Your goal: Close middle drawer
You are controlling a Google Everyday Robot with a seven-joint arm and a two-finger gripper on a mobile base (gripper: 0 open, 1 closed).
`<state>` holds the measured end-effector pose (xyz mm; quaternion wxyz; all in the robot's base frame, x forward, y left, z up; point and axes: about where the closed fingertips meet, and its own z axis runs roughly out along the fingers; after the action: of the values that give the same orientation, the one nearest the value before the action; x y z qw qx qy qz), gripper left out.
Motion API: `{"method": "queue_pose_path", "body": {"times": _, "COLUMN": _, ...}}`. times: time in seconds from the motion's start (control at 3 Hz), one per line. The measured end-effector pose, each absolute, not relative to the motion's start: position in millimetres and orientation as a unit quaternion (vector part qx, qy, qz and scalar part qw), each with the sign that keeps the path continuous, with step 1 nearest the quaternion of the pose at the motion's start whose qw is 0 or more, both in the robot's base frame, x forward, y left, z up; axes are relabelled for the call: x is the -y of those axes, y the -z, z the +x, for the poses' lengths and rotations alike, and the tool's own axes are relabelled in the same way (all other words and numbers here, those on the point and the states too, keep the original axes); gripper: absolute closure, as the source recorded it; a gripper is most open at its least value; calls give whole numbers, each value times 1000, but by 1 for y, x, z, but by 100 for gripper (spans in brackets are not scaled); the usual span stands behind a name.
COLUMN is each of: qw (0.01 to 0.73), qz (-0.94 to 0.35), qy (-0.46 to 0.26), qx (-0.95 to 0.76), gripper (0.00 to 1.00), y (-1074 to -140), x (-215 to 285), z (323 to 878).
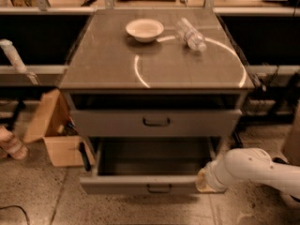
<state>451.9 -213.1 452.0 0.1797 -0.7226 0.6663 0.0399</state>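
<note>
Wide grey metal middle drawer [131, 184] stands pulled well out; we judge it rigid, easy-sliding. The hand [203, 180] is at its front panel's right end, clenched or not we cannot tell; better push near the black bar handle [159, 188].

**A:** how many of each are you counting on that cabinet [103, 69]?

**B:** I'm counting two drawers, the middle drawer [117, 185] and a taller-fronted drawer [197, 122]. One bowl [145, 30], one bottle [191, 33], one cardboard box [58, 146]. One gripper [204, 181], sitting at the middle drawer's right front corner.
</note>
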Motion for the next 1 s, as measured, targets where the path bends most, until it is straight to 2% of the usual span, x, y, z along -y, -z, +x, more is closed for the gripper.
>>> {"method": "queue_pose_path", "body": {"times": 0.33, "qw": 179, "qz": -719, "qy": -18, "qx": -671, "gripper": 100, "y": -462, "x": 224, "z": 494}}
{"method": "queue_pose_path", "body": {"times": 1.0, "qw": 169, "qz": -710, "qy": -25, "qx": -683, "gripper": 100, "y": -460, "x": 225, "z": 467}}
